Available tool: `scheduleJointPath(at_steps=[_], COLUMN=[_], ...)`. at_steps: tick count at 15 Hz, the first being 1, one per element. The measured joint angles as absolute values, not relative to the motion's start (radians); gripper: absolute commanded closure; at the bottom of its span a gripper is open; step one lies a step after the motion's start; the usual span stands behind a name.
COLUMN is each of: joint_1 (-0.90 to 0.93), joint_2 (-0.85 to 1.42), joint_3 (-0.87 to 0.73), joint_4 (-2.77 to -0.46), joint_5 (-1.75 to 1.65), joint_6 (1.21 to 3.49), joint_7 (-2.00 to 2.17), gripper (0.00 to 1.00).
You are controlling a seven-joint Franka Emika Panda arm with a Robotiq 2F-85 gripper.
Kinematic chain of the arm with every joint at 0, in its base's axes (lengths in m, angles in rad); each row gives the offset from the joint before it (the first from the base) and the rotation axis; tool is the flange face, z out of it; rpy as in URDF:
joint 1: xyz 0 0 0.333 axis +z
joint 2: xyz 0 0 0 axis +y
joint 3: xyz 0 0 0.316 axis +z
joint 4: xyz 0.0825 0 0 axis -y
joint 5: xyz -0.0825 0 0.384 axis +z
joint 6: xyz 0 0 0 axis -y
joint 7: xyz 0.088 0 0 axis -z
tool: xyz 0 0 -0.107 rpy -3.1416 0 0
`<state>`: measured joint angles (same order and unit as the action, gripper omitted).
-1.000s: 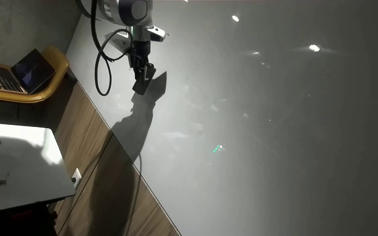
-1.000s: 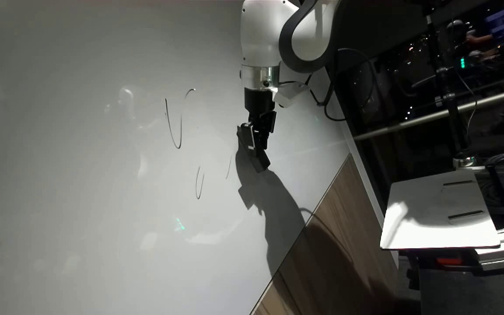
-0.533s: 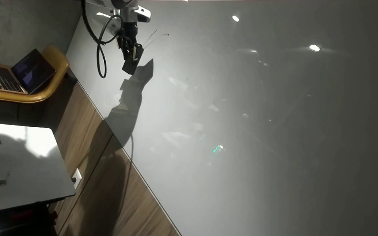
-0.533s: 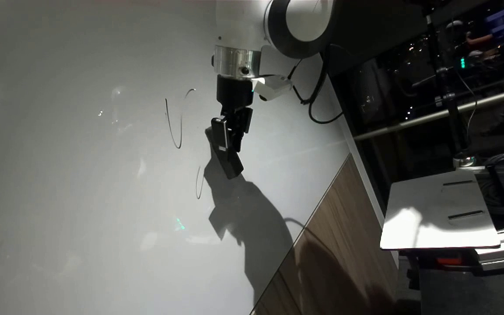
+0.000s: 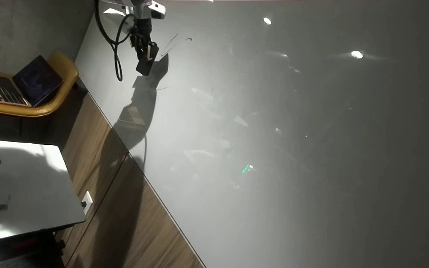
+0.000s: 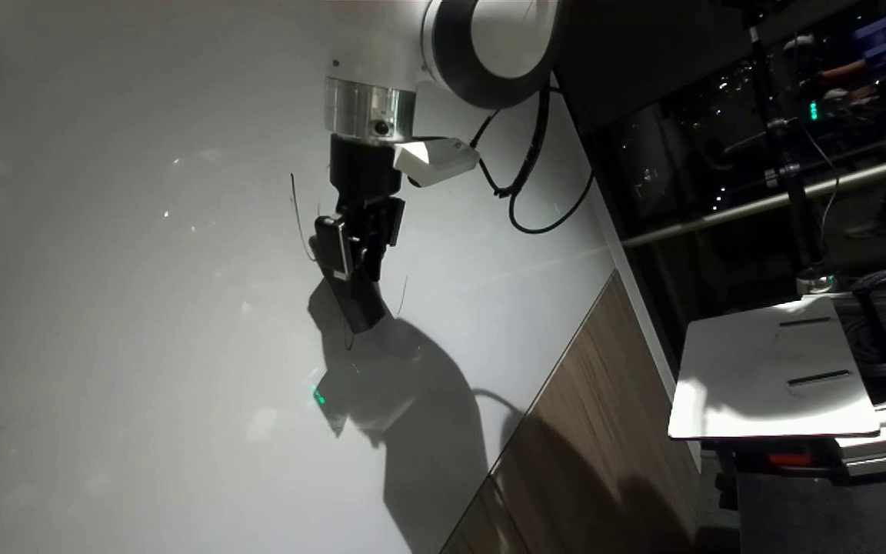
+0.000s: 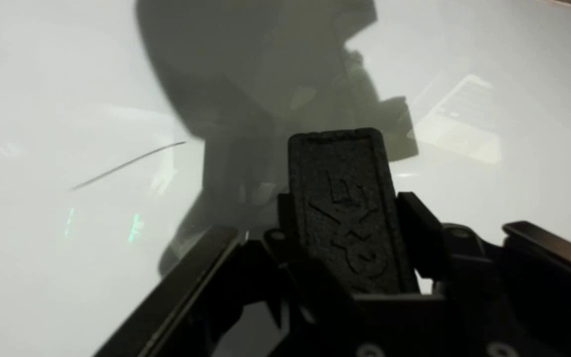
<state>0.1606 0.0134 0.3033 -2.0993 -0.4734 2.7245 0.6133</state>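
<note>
Item count
Verified present: one gripper (image 7: 347,213) with two fingers (image 7: 417,228), one block (image 6: 358,308), one board (image 5: 311,208), one laptop (image 5: 22,87), one chair (image 5: 67,74).

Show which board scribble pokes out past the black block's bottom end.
In an exterior view, the small U; the long curve is left of the block, the slanted stroke right.

Dim, uneven light. White glare spots (image 5: 356,54) dot the glossy board (image 5: 311,204) in both exterior views, and the arm (image 6: 378,46) throws a large dark shadow (image 6: 434,419) across it. In the wrist view, the gripper (image 7: 346,201) looks near-black, slightly blurred.
</note>
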Motion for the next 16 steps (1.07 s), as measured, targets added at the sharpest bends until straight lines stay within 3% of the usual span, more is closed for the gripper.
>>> scheduleJointPath(at_steps=[10,16], joint_1=[0.233,0.322], joint_2=[0.164,0.238], joint_3=[0.339,0.216], joint_4=[-1.934,-1.86], joint_5=[-0.577,-0.582], joint_6=[2.614,2.605], joint_7=[0.786,0.786], gripper=[0.72,0.72])
